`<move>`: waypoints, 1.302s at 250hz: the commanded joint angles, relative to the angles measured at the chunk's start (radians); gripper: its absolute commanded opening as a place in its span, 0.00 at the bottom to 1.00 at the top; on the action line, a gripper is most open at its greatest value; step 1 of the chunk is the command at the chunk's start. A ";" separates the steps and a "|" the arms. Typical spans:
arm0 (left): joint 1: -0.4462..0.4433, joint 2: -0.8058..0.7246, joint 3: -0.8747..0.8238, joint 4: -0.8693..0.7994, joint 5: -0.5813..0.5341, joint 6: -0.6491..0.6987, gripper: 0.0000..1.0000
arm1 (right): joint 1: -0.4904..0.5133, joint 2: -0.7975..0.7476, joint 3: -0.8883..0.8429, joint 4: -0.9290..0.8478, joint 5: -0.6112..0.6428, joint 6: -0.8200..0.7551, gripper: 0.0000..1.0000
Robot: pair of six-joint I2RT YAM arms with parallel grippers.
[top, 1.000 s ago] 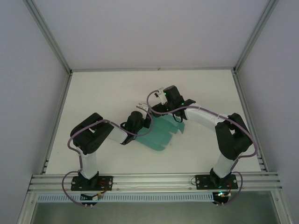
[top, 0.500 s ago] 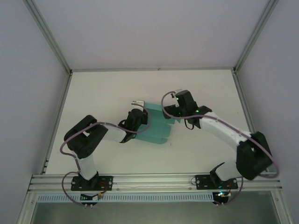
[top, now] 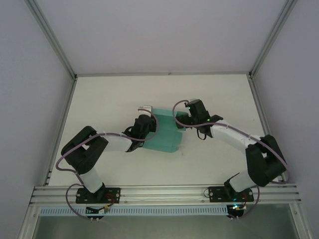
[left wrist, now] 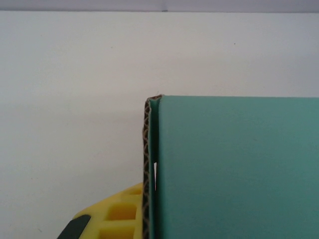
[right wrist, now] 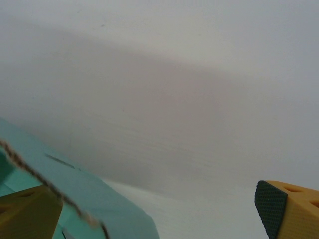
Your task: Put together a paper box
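The left arm [top: 94, 149] reaches from its base at the near left edge of the desk [top: 104, 99] toward the middle, and the left gripper [top: 147, 115] sits at the left edge of the paper box [top: 165, 135]. From the left wrist, one yellow finger [left wrist: 117, 214] shows at the bottom, just beside the raw ribbed edge of the cardboard. The teal panel of the box [left wrist: 234, 169] covers everything to the right of that edge. It hides the other finger, so I cannot tell whether this gripper is clamped on the box or only resting against it. The box is near the middle of the desk, a partly folded teal piece between the two grippers. The right gripper [top: 181, 121] is at the far right corner of the box, and the right arm [top: 239, 139] bends back to its base at the near right edge. From the right wrist, the fingers [right wrist: 25, 214] stand wide apart, one at the lower left and the other, with a dark pad, at the lower right [right wrist: 284, 209]. A teal flap of the box [right wrist: 109, 204] crosses in front of the lower left finger, its frayed edge running diagonally over it. The pale surface [right wrist: 199, 214] shows blurred in the gap between the fingers.
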 commanded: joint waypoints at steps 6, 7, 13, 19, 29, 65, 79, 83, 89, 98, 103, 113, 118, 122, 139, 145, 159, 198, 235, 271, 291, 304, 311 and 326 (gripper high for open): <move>-0.012 -0.036 0.029 -0.033 0.010 -0.044 0.00 | -0.001 0.024 0.018 0.192 -0.081 0.009 1.00; -0.012 -0.036 0.030 -0.036 0.010 -0.044 0.00 | -0.001 0.024 0.018 0.196 -0.080 0.011 1.00; -0.011 -0.038 0.036 -0.048 0.007 -0.047 0.00 | -0.001 0.023 0.011 0.216 -0.078 0.018 1.00; -0.012 -0.041 0.042 -0.059 0.001 -0.052 0.00 | -0.001 0.019 0.003 0.231 -0.077 0.021 1.00; -0.012 -0.045 0.048 -0.075 -0.018 -0.066 0.00 | -0.001 0.005 -0.010 0.239 -0.055 0.025 1.00; -0.011 -0.068 0.067 -0.139 -0.062 -0.075 0.00 | -0.002 -0.086 -0.073 0.159 0.058 0.025 1.00; -0.012 -0.079 0.071 -0.154 -0.069 -0.073 0.00 | -0.002 -0.123 -0.095 0.089 0.075 0.030 1.00; -0.012 -0.081 0.073 -0.158 -0.071 -0.070 0.00 | -0.002 -0.134 -0.099 0.064 0.076 0.033 1.00; -0.011 -0.083 0.076 -0.163 -0.075 -0.062 0.00 | -0.001 -0.147 -0.103 0.026 0.084 0.041 1.00; -0.011 -0.087 0.081 -0.173 -0.088 -0.057 0.00 | -0.002 -0.162 -0.110 -0.030 0.105 0.066 1.00; -0.011 -0.090 0.087 -0.184 -0.094 -0.056 0.00 | -0.002 -0.171 -0.114 -0.057 0.117 0.080 1.00; -0.011 -0.095 0.096 -0.205 -0.105 -0.051 0.00 | -0.003 -0.187 -0.126 -0.100 0.139 0.100 1.00; -0.010 -0.098 0.099 -0.211 -0.105 -0.047 0.00 | -0.003 -0.194 -0.134 -0.115 0.158 0.112 1.00; -0.012 -0.100 0.100 -0.211 -0.103 -0.041 0.00 | -0.003 -0.200 -0.141 -0.125 0.176 0.125 1.00; -0.011 -0.108 0.099 -0.213 -0.100 -0.032 0.00 | -0.011 -0.221 -0.168 -0.141 0.211 0.152 1.00; -0.011 -0.110 0.100 -0.214 -0.098 -0.031 0.00 | -0.016 -0.228 -0.177 -0.138 0.201 0.153 1.00; -0.010 -0.114 0.102 -0.224 -0.097 -0.032 0.00 | -0.027 -0.230 -0.191 -0.127 0.175 0.161 1.00; -0.012 -0.130 0.099 -0.234 -0.067 -0.049 0.00 | -0.039 -0.180 -0.167 -0.095 0.150 0.161 1.00; -0.011 -0.140 0.091 -0.237 -0.055 -0.048 0.00 | -0.041 -0.127 -0.126 -0.017 0.071 0.119 1.00; -0.012 -0.141 0.092 -0.243 -0.051 -0.059 0.00 | -0.042 -0.102 -0.090 0.074 -0.108 0.091 1.00; -0.012 -0.136 0.090 -0.240 -0.045 -0.060 0.00 | -0.041 -0.093 -0.071 0.107 -0.197 0.077 1.00; -0.011 -0.133 0.091 -0.237 -0.047 -0.063 0.00 | -0.042 -0.085 -0.054 0.104 -0.227 0.070 1.00; -0.011 -0.131 0.089 -0.238 -0.048 -0.065 0.00 | -0.042 -0.080 -0.045 0.102 -0.234 0.068 1.00; -0.011 -0.131 0.090 -0.241 -0.047 -0.074 0.00 | -0.039 -0.062 -0.031 0.102 -0.252 0.063 1.00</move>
